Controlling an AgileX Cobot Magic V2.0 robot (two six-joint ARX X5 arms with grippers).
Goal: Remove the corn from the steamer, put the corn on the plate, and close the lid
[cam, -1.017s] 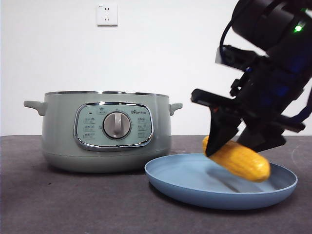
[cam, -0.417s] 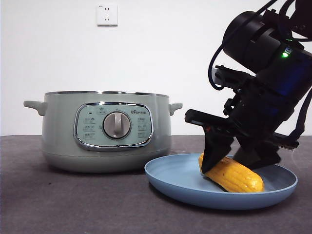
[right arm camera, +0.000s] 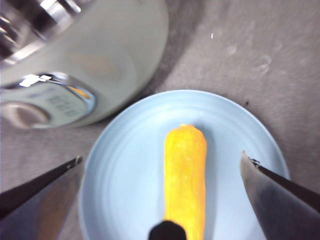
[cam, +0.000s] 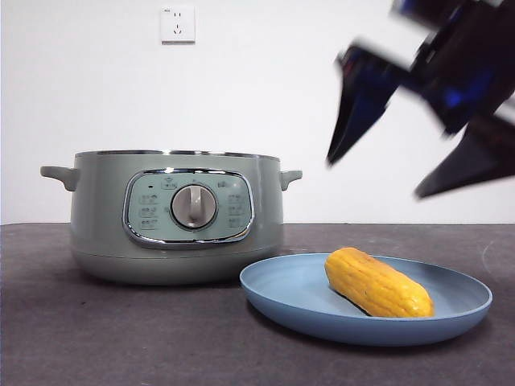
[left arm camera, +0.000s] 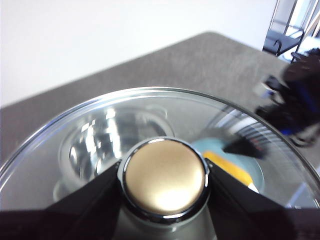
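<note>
The yellow-orange corn [cam: 378,283] [right arm camera: 185,175] lies on its side in the light-blue plate [cam: 282,301] [right arm camera: 125,165], touched by nothing. My right gripper [cam: 374,177] [right arm camera: 161,159] hangs open above it, blurred, with its jaws spread wide. The sage-green steamer [cam: 177,217] [right arm camera: 90,60] stands left of the plate with no lid on it. My left gripper [left arm camera: 164,172] is shut on the knob [left arm camera: 165,165] of the glass lid [left arm camera: 100,130] and holds it in the air, out of the front view. Through the glass I see the steamer and the corn [left arm camera: 235,171].
A dark grey table [cam: 121,338] carries everything. A white wall with a socket [cam: 177,24] stands behind. The plate sits close against the steamer's right side.
The right gripper set the corn down in the plate, opened, and rose up and away to the right. The corn now rests alone.
</note>
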